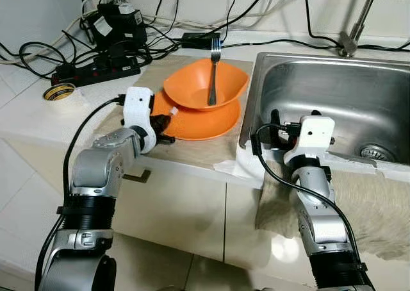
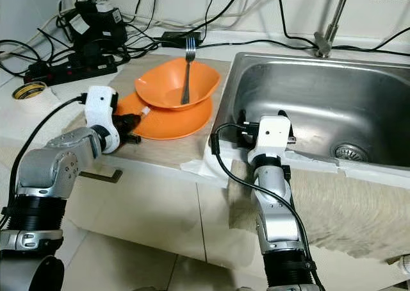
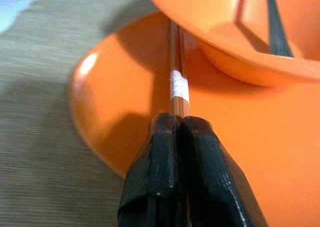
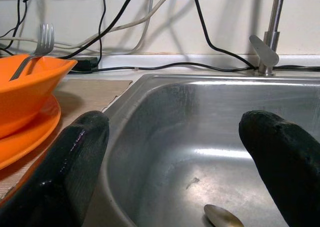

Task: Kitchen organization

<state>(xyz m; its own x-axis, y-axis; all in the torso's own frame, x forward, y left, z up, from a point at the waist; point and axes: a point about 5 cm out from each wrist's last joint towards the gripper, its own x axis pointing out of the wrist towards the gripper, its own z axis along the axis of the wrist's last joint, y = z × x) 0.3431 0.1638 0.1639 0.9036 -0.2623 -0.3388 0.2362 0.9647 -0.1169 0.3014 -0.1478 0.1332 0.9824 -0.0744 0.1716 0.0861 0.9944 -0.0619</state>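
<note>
Left wrist view has the left gripper (image 3: 180, 124) pinched tight on a pair of thin brown chopsticks (image 3: 176, 67) with a white band near the held end; the sticks lie across the orange plate (image 3: 110, 102) and run away from the fingertips until they slip under the orange bowl (image 3: 235, 42) that sits on that plate. From where the head looks down, that gripper (image 1: 168, 120) rests at the plate's near edge, its silver arm angling up from the counter front. Just beyond the fingertips the bowl holds a metal fork (image 1: 213, 73) leaning upright against its far wall, tines up. Plate and bowl stand on a tan mat (image 1: 192, 151) on the white counter. Past the bowl, against the wall, lies a black power strip (image 1: 96, 70) among tangled cables, with a roll of tape (image 1: 59, 92) off to the gripper's outer side. The right gripper (image 4: 175, 162) hangs at the near rim of the steel sink (image 1: 359, 92), its two black fingers spread wide apart and holding nothing. Ahead of it, down in the basin, lies a spoon (image 4: 222, 217), and the faucet (image 4: 267, 42) stands at the far rim. A beige towel (image 1: 378, 207) drapes over the counter front beside the right arm.
</note>
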